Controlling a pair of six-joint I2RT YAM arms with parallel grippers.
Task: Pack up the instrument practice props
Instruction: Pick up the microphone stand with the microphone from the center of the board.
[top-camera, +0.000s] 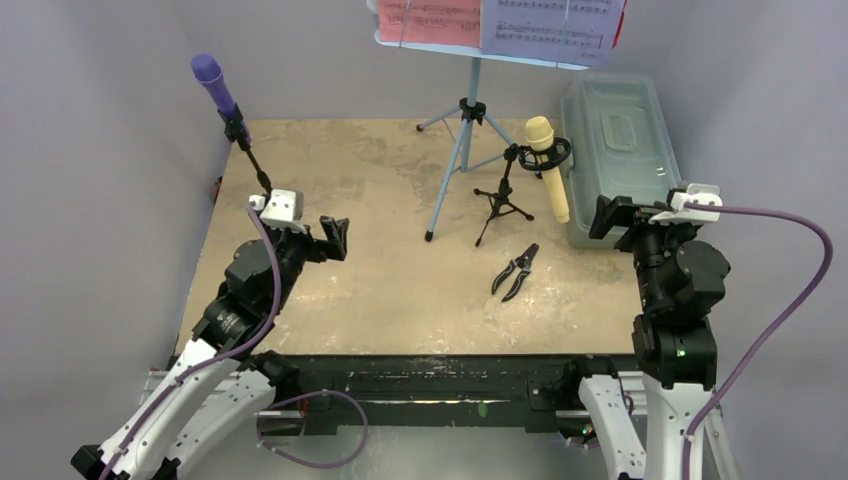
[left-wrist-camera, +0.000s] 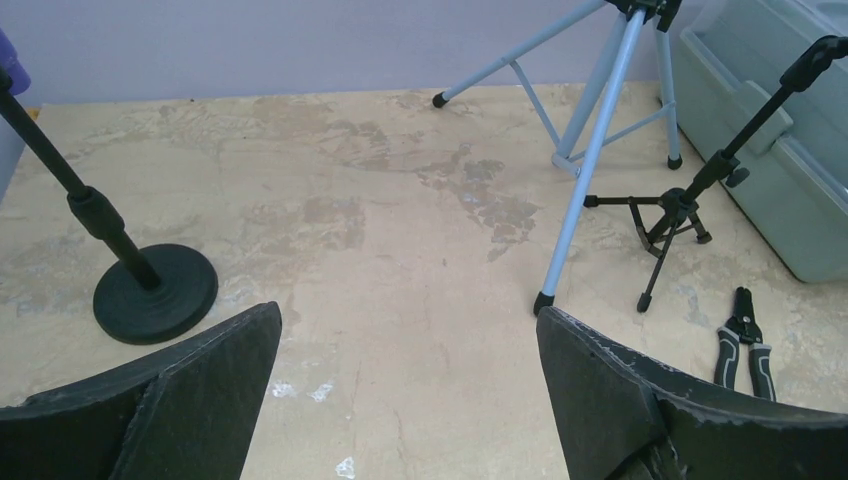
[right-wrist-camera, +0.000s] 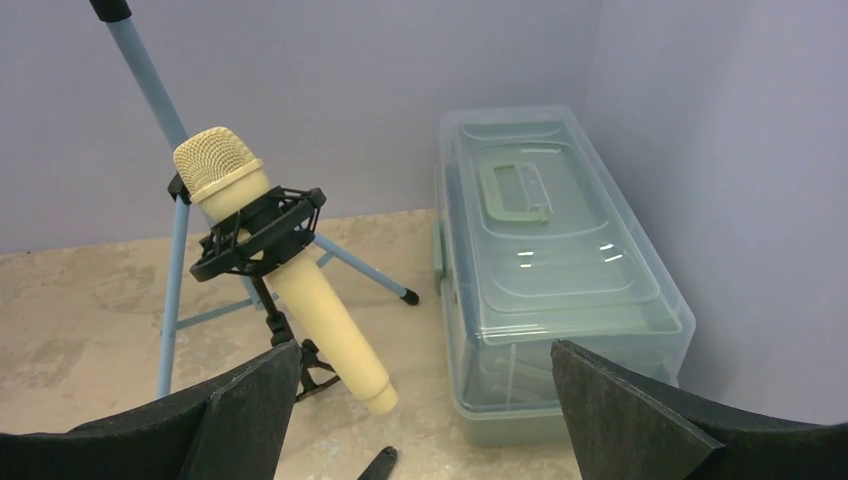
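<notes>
Though both wide and empty, left gripper (left-wrist-camera: 408, 308) raised by round-base pole (left-wrist-camera: 155, 290), right gripper (right-wrist-camera: 418, 348) before cream microphone (right-wrist-camera: 303, 292).

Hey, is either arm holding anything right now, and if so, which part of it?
Nothing is held. The left gripper and the right gripper are both open, with nothing between their fingers.

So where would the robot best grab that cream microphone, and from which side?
Probably on the cream microphone, at its bare lower handle below the black ring mount, the right gripper coming from the near side: that stretch slants free toward it.
</notes>
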